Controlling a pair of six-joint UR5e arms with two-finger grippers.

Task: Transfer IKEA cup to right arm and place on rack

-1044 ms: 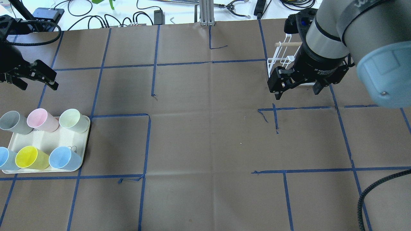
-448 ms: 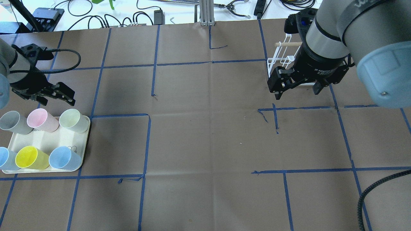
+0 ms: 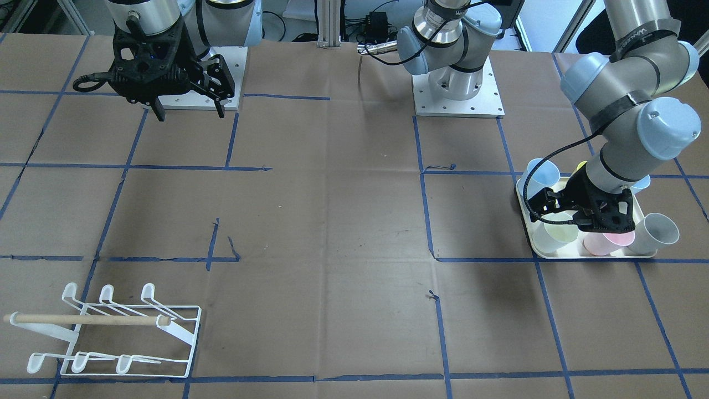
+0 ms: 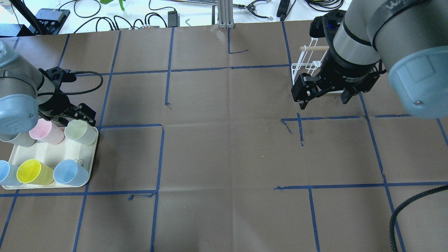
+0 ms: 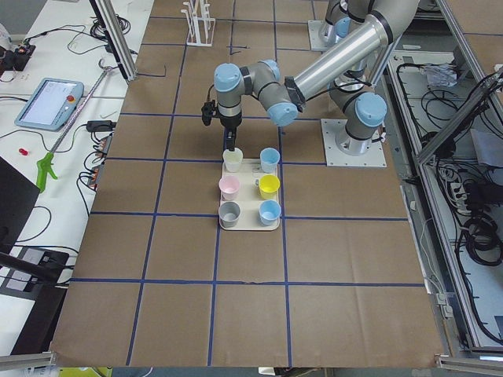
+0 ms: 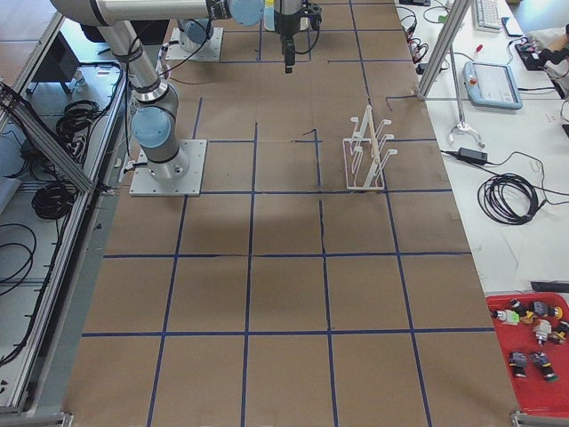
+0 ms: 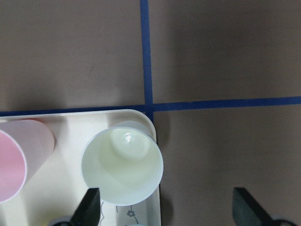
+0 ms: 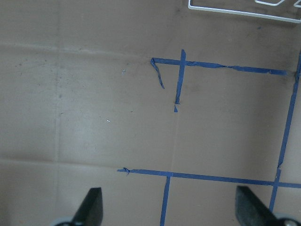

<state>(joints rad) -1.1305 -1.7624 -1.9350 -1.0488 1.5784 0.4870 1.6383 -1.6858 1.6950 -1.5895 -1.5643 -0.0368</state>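
Several plastic cups stand on a cream tray (image 4: 52, 150) at the table's left. My left gripper (image 4: 75, 117) is open and empty, just above the far rim of the pale green cup (image 4: 81, 131). In the left wrist view the pale green cup (image 7: 122, 162) lies below the left gripper (image 7: 167, 209), off towards one fingertip (image 7: 89, 207). My right gripper (image 4: 323, 99) is open and empty, hovering in front of the white wire rack (image 4: 304, 64). The rack (image 3: 111, 332) with its wooden dowel holds no cup.
A pink cup (image 4: 45, 131), a yellow cup (image 4: 33, 171) and a blue cup (image 4: 70, 172) share the tray; a grey cup is mostly hidden under my left arm. Blue tape lines cross the brown table. Cables and tools lie beyond the far edge.
My left arm has come straight down over the tray, to the pale green cup. The right arm has not moved.
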